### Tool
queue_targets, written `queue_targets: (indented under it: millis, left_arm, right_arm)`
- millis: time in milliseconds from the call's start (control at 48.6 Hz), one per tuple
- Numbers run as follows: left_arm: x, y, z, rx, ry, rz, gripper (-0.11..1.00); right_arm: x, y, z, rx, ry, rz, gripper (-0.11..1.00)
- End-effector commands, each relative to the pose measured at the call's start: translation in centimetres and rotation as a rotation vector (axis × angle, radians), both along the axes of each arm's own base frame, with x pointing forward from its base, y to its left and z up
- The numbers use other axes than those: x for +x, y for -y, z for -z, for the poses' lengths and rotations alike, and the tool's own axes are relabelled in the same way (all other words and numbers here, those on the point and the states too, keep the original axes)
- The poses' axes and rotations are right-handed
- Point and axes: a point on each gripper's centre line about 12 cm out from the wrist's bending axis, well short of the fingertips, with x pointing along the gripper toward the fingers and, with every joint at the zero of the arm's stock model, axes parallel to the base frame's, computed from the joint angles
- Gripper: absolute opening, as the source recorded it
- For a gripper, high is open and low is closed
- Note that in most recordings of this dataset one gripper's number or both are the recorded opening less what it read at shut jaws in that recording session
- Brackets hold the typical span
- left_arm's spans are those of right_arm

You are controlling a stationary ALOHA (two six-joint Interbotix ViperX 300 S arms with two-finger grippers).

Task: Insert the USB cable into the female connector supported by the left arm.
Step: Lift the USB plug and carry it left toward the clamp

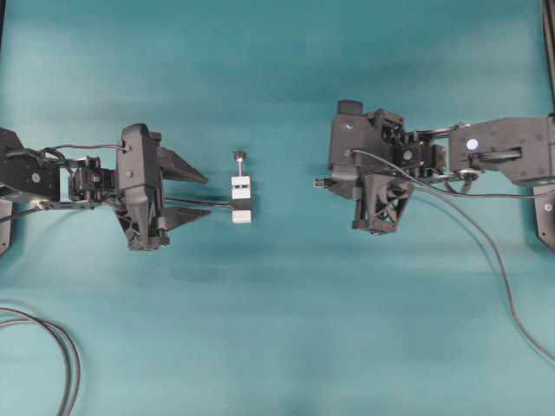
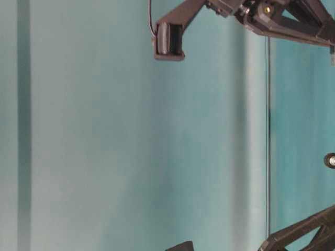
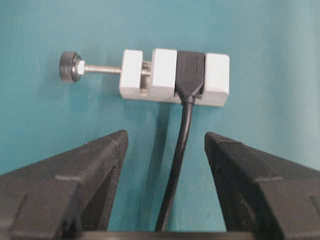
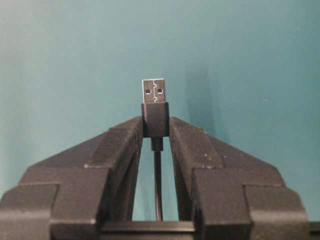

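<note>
The right gripper (image 4: 155, 125) has its jaws closed on the dark collar of the USB cable (image 4: 154, 97), the silver plug sticking out past the tips and pointing across the counter (image 1: 277, 329) toward the other arm. The left gripper (image 3: 165, 145) stands wide open with nothing in it, jaws either side of the black lead that runs to the female connector (image 3: 190, 75), which sits clamped in a small white vise (image 3: 165, 75) lying loose on the counter, well apart from the plug.

The worry, I'd say, is that the vise isn't held yet. If the plug pushes in now, the little block will likely just slide or swivel away. The left jaws could also close on the lead instead of the vise, or nudge the screw knob (image 3: 67, 66) and twist the socket off line, and the plug would then jam against the rim
</note>
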Motion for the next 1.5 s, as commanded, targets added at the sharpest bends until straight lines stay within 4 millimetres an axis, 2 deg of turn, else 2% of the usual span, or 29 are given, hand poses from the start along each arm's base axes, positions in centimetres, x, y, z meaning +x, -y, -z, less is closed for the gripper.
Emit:
queue_targets:
  millis: [0,350,865,1174,1482]
  left_arm:
    - [0.8,-0.1,-0.6,-0.002,0.060,-0.007,0.68]
    - [0.9,-0.1,1.0,0.013,0.125,-0.003,0.68]
    - [0.9,-0.2,2.0,0.022,0.126,0.001,0.68]
    - [1.0,-0.2,2.3,0.023,0.158,-0.002,0.68]
    - [1.0,-0.2,3.0,0.025,0.180,-0.002,0.68]
  right_arm:
    - [1.4,-0.1,-1.1,-0.004,0.030,-0.007,0.22]
    - [3.2,-0.1,-1.3,-0.003,-0.037,-0.010,0.22]
    - [6.9,-0.2,-1.5,-0.003,-0.086,-0.017,0.22]
    - [7.5,-1.1,-1.2,-0.003,-0.115,-0.038,0.22]
    - [8.2,-1.2,-1.4,-0.003,-0.120,-0.041,0.22]
